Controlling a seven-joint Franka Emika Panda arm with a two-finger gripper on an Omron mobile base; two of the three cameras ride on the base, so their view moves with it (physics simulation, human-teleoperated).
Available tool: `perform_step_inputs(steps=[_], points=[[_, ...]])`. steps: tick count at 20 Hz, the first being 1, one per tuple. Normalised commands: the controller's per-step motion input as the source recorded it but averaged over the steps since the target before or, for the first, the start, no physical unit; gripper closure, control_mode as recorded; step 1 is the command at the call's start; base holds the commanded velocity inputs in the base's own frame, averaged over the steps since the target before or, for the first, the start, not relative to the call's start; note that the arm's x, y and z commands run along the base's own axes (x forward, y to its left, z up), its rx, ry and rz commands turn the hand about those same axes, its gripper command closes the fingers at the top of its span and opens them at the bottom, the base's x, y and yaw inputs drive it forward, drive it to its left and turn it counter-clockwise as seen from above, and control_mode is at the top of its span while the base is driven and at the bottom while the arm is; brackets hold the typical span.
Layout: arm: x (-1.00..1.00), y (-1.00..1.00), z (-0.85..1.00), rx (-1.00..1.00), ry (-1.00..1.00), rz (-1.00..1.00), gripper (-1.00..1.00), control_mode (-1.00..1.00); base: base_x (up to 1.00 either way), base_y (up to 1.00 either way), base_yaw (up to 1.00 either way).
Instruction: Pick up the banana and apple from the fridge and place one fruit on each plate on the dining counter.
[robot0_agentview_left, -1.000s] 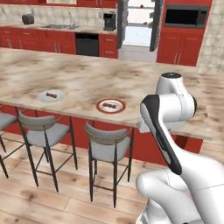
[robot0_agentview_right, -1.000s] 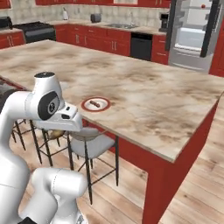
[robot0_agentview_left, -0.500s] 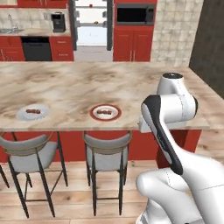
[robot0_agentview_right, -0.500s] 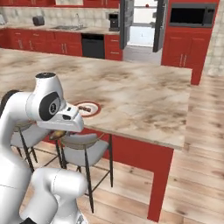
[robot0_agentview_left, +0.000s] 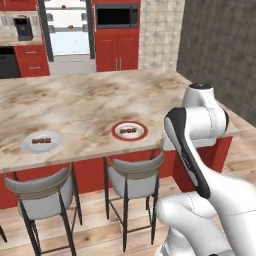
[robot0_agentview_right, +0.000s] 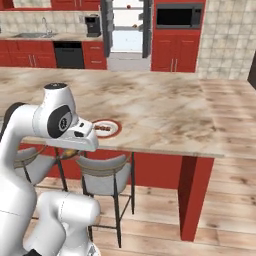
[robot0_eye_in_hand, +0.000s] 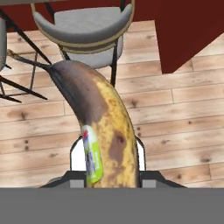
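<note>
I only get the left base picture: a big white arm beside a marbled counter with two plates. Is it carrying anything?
Observer: Yes. The hand view shows the gripper shut on a banana, yellow with brown patches.
Operator: What's underneath it?
Observer: Wooden floor and a grey stool, not the counter.
Operator: Anything past the counter's far end?
Observer: The right view shows a sink on the back wall.
</note>
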Motion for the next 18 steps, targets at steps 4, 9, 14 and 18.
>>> perform_step_inputs(steps=[4,9,14,18], points=[[0.00,0.00,0.00,0.00,0.00,0.00,1.00,1.00,0.24,0.42,-0.10],[0.00,0.00,0.00,0.00,0.00,0.00,1.00,1.00,0.48,0.19,-0.16],[0.00,0.00,0.00,0.00,0.00,0.00,1.00,1.00,0.37,0.41,-0.14],[0.00,0.00,0.00,0.00,0.00,0.00,1.00,1.00,0.57,0.47,-0.15]])
